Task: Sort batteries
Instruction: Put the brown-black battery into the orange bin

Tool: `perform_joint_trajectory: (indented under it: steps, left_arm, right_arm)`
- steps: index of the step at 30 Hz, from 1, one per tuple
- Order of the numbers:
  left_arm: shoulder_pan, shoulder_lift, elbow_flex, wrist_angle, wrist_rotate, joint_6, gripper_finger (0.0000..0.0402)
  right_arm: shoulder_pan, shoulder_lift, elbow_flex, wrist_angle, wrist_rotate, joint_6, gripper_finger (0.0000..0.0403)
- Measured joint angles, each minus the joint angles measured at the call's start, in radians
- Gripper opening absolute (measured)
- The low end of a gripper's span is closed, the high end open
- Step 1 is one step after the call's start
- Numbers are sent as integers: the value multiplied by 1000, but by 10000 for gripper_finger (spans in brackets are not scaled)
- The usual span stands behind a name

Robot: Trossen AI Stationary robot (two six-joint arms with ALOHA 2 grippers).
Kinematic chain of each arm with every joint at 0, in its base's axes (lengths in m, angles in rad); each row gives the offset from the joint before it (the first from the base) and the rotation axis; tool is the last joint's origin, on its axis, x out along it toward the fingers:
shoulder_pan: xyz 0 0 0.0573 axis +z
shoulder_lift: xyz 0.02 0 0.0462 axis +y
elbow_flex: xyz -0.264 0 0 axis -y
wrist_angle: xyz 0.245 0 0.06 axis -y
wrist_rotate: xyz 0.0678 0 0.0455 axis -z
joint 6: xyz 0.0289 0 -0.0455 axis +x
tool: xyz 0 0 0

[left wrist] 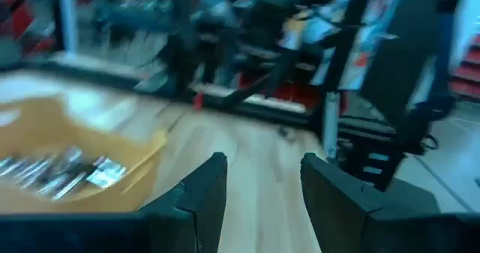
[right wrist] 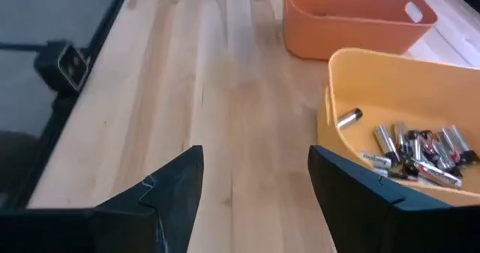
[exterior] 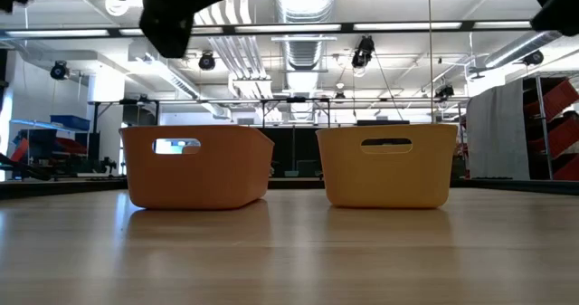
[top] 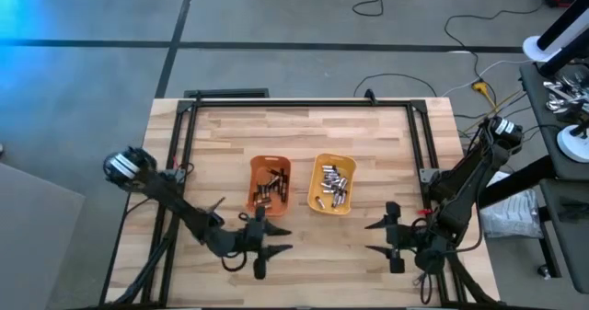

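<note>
Two small plastic trays sat side by side near the middle of the wooden table [top: 304, 126], about midway between its front edge and its back. Dark batteries [top: 269, 189] with coppery bands lay heaped in the orange tray [top: 254, 167] on the left. Silvery metallic batteries [top: 337, 187], each a tiny cylinder far smaller than its tray, lay piled in the yellow tray [top: 317, 200] on the right; the right wrist view showed them gathered against one wall.

Seen from above, the left arm reached along the table's front edge, its left gripper [top: 261, 239] hanging just in front of the orange tray, fingers spread apart and holding nothing. The right arm bent in from the table's right edge, and the right gripper [top: 386, 236] hung near the front edge, beside the yellow tray's front right corner, its fingers also spread wide and empty. Neither gripper touched a tray.
</note>
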State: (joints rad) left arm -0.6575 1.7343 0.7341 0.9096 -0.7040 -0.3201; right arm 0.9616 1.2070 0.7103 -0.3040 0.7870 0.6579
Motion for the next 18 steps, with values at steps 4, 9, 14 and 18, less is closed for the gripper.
perform_joint_trajectory:
  steps: [4, 9, 14, 18]
  left_arm:
    - [0, 158, 26, 233, 49, 131, 150]
    - [4, 291, 118, 268, 40, 214, 150]
    - [10, 341, 179, 273, 34, 279, 150]
    - [10, 332, 162, 273, 33, 286, 150]
  right_arm:
    - [-5, 5, 45, -2, -2, 33, 223]
    - [1, 23, 140, -37, -123, 51, 219]
    - [2, 90, 274, -354, -288, 311, 219]
    - [10, 195, 361, -604, -523, 587, 219]
